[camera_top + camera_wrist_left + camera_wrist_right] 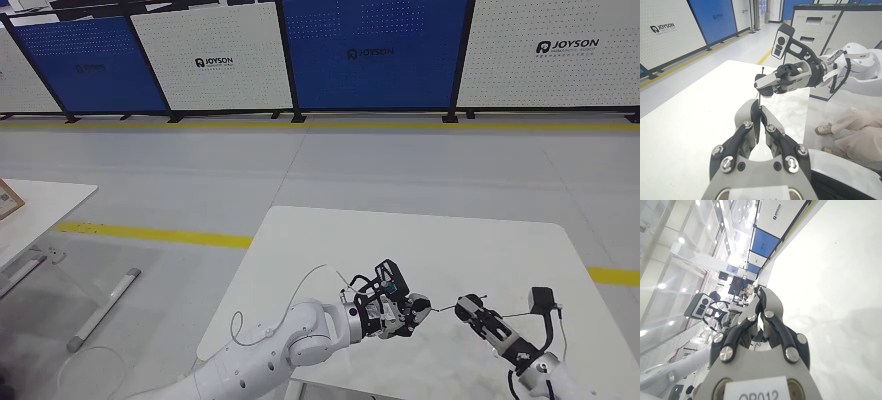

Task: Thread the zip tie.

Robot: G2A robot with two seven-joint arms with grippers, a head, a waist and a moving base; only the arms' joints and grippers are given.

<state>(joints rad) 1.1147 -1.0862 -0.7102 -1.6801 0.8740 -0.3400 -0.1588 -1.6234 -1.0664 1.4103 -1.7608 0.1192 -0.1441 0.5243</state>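
Top view: you are holding both arms low over near part of worktop [330, 240], left tool [426, 310] and right tool [461, 307] facing tip to tip, close together. Left wrist view: your left tool's fingers are pressing together on tail end of zip tie [762, 68]. Your right tool is clamping same tie farther along, fingers together, with tie's head poking out beyond it. Strap is stretching straight between both tools, held off worktop.

Left hand [760, 107], right hand [758, 85]: seemingly pinched.
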